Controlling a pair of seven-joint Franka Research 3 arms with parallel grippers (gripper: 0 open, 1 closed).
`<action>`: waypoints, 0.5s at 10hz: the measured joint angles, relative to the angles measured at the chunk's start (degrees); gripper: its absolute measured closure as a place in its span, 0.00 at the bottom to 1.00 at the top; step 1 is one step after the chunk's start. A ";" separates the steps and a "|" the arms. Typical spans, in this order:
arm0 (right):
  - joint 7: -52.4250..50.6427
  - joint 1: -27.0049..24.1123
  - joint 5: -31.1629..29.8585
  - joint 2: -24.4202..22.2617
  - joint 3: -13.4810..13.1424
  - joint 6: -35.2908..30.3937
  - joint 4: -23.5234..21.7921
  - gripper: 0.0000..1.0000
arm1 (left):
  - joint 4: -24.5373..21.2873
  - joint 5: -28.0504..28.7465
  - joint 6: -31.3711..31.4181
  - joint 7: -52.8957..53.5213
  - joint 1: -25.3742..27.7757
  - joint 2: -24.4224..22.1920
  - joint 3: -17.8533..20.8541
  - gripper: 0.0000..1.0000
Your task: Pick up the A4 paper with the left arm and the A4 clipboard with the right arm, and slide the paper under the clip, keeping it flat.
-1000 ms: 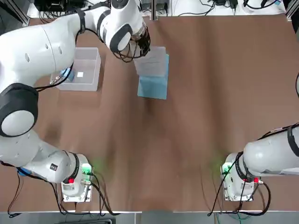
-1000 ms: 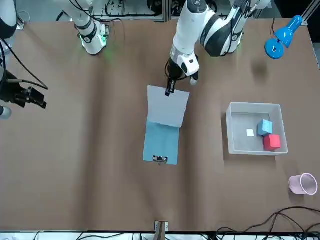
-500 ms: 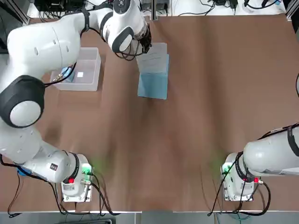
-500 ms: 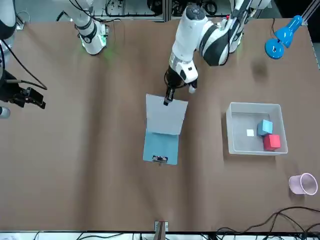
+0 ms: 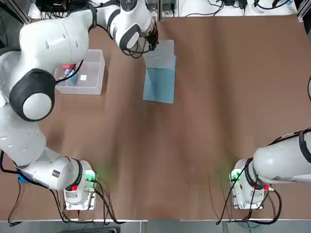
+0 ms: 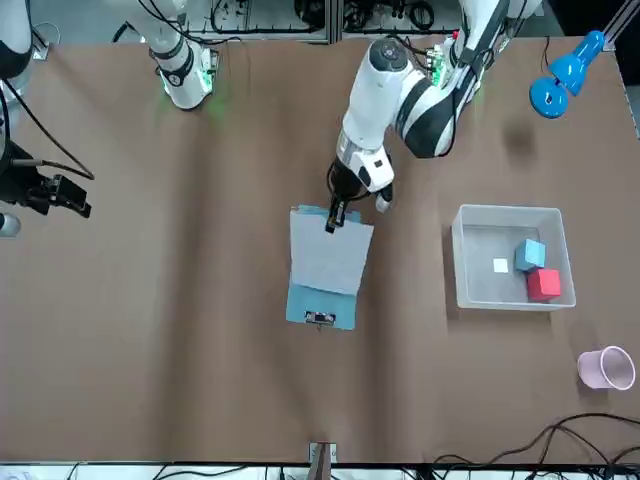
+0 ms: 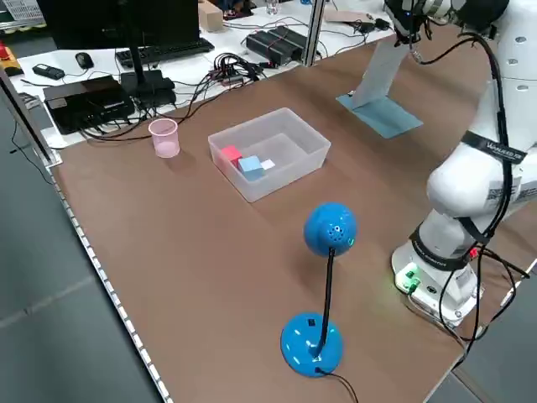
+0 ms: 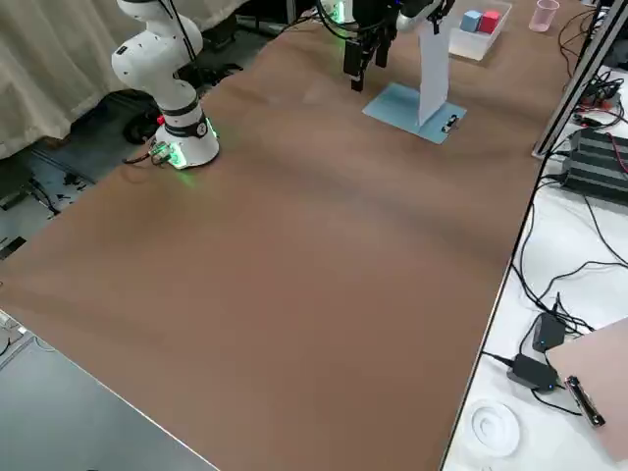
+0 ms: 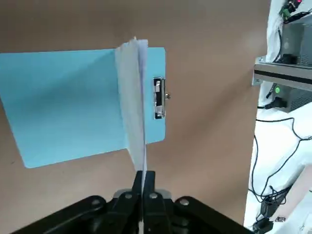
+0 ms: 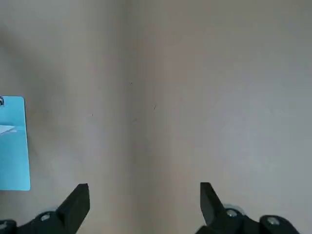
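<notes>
We see the left gripper in the upper middle of the front view, its fingers pinched shut on one short edge of the A4 paper. The sheet hangs down from that grip, lifted off the table at the held end, its free end reaching toward the A4 clipboard below it. In the left wrist view the paper shows nearly edge-on – a thin white band rising from the closed fingertips across the blue board.

The clipboard lies flat on the brown table, just below centre in the front view, with the clip on its lower short edge. The paper's lower end stops short of the clip, which is uncovered.

To the right of the board in that view stands a clear bin holding a red cube, a blue cube and a tiny white scrap. A pink cup sits at lower right, a blue lamp at upper right.

The right gripper is at the far left edge of the front view – jaws wide apart, holding nothing, well away from the clipboard.
</notes>
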 joint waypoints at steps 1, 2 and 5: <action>0.00 -0.13 0.00 0.00 0.00 -0.02 -0.01 0.00 | 0.90 1.53 0.00 -0.01 -0.11 0.75 0.03 0.99; 0.00 -0.24 0.00 0.00 0.00 -0.02 -0.05 0.00 | 1.36 2.74 0.00 -0.05 -0.49 1.19 0.02 0.99; 0.01 -0.61 -0.01 0.00 0.00 -0.02 -0.23 0.00 | 1.75 5.01 1.91 -0.12 -0.91 1.92 0.05 0.99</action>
